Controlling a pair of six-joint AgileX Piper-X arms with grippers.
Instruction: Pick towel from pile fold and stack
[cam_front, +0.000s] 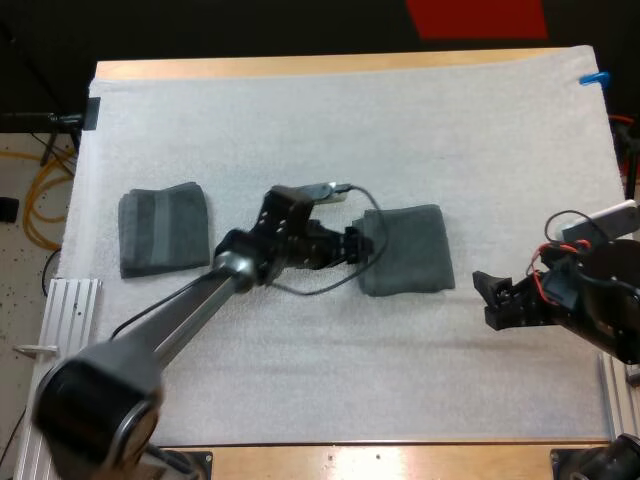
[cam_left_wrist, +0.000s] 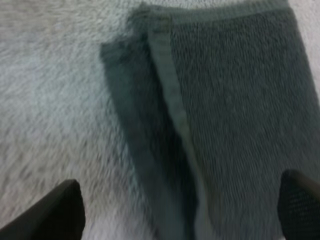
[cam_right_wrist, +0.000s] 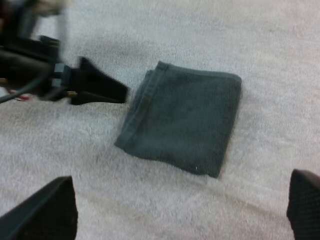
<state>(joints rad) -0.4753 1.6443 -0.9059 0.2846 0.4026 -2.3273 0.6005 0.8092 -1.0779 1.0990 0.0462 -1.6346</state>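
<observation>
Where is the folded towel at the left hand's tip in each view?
High view: folded towel right of centre, left hand at its left edge.
Left wrist view: towel ahead of that hand's open fingers.
Right wrist view: towel beside the left hand's tip.
Shared landmark: the left hand.

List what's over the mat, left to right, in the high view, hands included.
left folded towel → left hand, at the next towel's left edge → middle folded towel → right hand
</observation>
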